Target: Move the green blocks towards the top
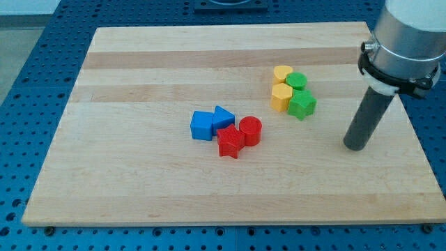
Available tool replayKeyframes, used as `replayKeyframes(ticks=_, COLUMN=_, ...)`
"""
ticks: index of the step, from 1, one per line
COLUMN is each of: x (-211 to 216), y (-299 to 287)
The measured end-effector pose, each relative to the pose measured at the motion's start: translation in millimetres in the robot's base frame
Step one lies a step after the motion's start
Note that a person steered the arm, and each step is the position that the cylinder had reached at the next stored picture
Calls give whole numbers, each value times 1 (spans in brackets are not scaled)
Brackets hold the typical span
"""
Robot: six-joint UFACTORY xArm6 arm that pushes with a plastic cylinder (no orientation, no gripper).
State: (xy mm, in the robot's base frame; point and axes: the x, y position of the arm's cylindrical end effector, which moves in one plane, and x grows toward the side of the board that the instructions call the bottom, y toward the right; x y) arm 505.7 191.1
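Starting from the board's left edge (pixel 63 132), that whole side is bare wood, and the first things to turn up are a bit left of the middle. That's a tight little bunch of four: a blue cube (pixel 201 125), a blue triangular block (pixel 223 116) touching it on the view's right, then a red star (pixel 230 142) tucked just below those two, and a red cylinder (pixel 250 130) right up against the star.

Further along, toward the top right corner but still well inside the edges, sits the second bunch. Two yellow blocks are stacked in the view one above the other: the upper yellow block (pixel 283 73) and the lower yellow block (pixel 281 97), both kind of rounded or hexagonal, hard to say which. Pressed against their right sides are the green ones: a green cylinder (pixel 297 80) beside the upper yellow, and a green star (pixel 302 104) beside the lower yellow, closer to the bottom edge than the cylinder.

Last thing, near the right edge, is the arm's dark rod. The tip (pixel 355 146) is down at the wood, clearly apart from the green star, off to its right and lower, touching no block. It's just a plain rod, so nothing on it spreads or pinches.
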Motion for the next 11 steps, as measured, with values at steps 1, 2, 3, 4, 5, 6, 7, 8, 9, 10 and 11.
replayKeyframes(ticks=1, x=-13, y=-28)
replayKeyframes(ticks=2, x=-25, y=-61)
replayKeyframes(ticks=3, x=-25, y=-61)
replayKeyframes(ticks=4, x=-26, y=-77)
replayKeyframes(ticks=5, x=-51, y=-66)
replayKeyframes(ticks=6, x=-122, y=-36)
replayKeyframes(ticks=7, x=-122, y=-36)
replayKeyframes(ticks=8, x=-133, y=-34)
replayKeyframes(ticks=9, x=-179, y=-17)
replayKeyframes(ticks=10, x=-172, y=-16)
replayKeyframes(ticks=11, x=-97, y=-18)
